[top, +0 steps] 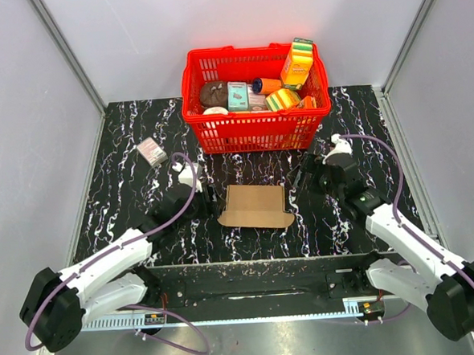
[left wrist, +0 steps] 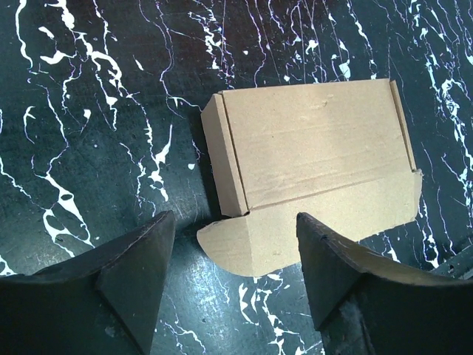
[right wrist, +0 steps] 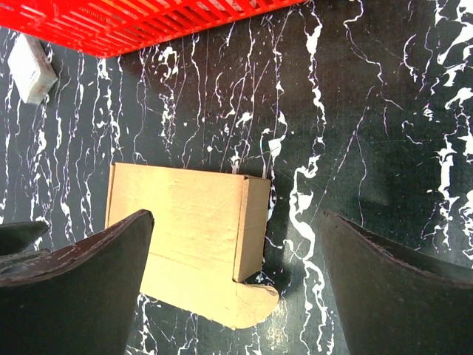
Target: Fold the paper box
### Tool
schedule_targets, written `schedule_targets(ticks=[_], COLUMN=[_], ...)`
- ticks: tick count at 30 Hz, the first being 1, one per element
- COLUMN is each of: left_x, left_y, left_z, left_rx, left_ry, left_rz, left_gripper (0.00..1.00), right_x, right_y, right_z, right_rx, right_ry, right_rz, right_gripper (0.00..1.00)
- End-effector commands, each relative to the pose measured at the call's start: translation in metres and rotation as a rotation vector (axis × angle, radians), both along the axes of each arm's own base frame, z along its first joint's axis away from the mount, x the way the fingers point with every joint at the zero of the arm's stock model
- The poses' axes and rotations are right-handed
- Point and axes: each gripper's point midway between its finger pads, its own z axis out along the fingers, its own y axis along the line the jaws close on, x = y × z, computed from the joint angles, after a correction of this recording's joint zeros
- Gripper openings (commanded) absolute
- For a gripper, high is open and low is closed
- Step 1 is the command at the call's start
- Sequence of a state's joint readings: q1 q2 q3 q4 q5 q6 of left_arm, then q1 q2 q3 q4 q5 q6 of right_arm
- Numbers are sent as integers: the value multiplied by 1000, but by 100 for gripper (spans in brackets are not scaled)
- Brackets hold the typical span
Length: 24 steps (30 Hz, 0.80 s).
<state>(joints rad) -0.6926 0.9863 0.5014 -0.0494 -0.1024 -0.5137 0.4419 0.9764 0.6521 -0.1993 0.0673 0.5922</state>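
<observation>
A brown paper box (top: 255,206) lies flat on a black marbled table (top: 126,208), below a red basket (top: 254,133).

Top view: the paper box sits at the centre of the frame, well apart from the basket, which is filled with colourful packages (top: 297,61); a small pinkish-grey box (top: 151,151) lies at the left. Left wrist view: the left gripper (left wrist: 235,225) has its fingers spread wide and holds nothing; the paper box fills the centre and right of the frame, its rounded tab showing between the fingertips, a narrow flap along its left edge. Right wrist view: the right gripper (right wrist: 236,218) is likewise spread and holds nothing; the paper box lies at lower centre-left, partly hidden by the left finger, with a flap raised on its right side.
</observation>
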Motion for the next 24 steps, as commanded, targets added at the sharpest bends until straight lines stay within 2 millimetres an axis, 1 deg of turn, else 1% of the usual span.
schedule_targets(ticks=[1, 5, 7, 8, 9, 11, 12, 13, 14, 15, 16, 17, 18, 19, 20, 21, 23, 24], left_x=[2, 0, -2, -4, -5, -9, -10, -11, -16, -19, -20, -21, -22, -22, -22, -23, -21, -20], left_y=[-5, -5, -7, -6, -7, -8, -11, -12, -15, -17, -15, -13, -12, -13, -13, -13, -15, -14], left_z=[15, 13, 13, 11, 10, 4, 4, -1, -6, -10, -13, -18, -20, -19, -19, -19, -16, -15], left_rx=[-37, -35, -38, -38, -44, -51, -67, -61, -68, -71, -71, -73, -85, -94, -103, -108, -108, -105], left_ry=[-62, -62, -57, -53, -50, -36, -30, -17, 4, 20, 28, 33, 36, 30, 27, 27, 18, 13], left_rz=[-33, -43, -59, -63, -70, -77, -88, -89, -113, -116, -108, -97, -87, -85, -84, -86, -89, -89], left_gripper=[71, 72, 72, 72, 72, 72, 72, 72, 72, 74, 77, 79, 82, 83, 85, 86, 87, 87], right_x=[1, 4, 3, -3, -6, -8, -11, -14, -21, -24, -27, -29, -37, -41, -43, -48, -53, -54], right_y=[5, 7, 9, 16, 18, 19, 20, 20, 22, 23, 26, 23, 33, 35, 35, 39, 40, 41], right_z=[10, 6, 3, 1, -1, -7, -14, -18, -25, -28, -29, -31, -31, -33, -35, -35, -40, -40], right_rx=[-19, -22, -26, -11, -17, 7, 4, -3, -25, -35, -45, -75, -86, -100, -108, -105, -77, -63], right_ry=[-30, -5, 0, 14, 7, 29, 74, 99, 132, 139, 139, 137, 137, 144, 156, 158, 182, 185], right_rz=[63, 59, 76, 125, 156, 145, 142, 145, 147, 146, 148, 113, 139, 142, 128, 138, 114, 108], right_gripper=[99, 97, 96, 96, 92, 89, 85, 84, 83, 83, 83, 84, 89, 100, 100, 100, 100, 100])
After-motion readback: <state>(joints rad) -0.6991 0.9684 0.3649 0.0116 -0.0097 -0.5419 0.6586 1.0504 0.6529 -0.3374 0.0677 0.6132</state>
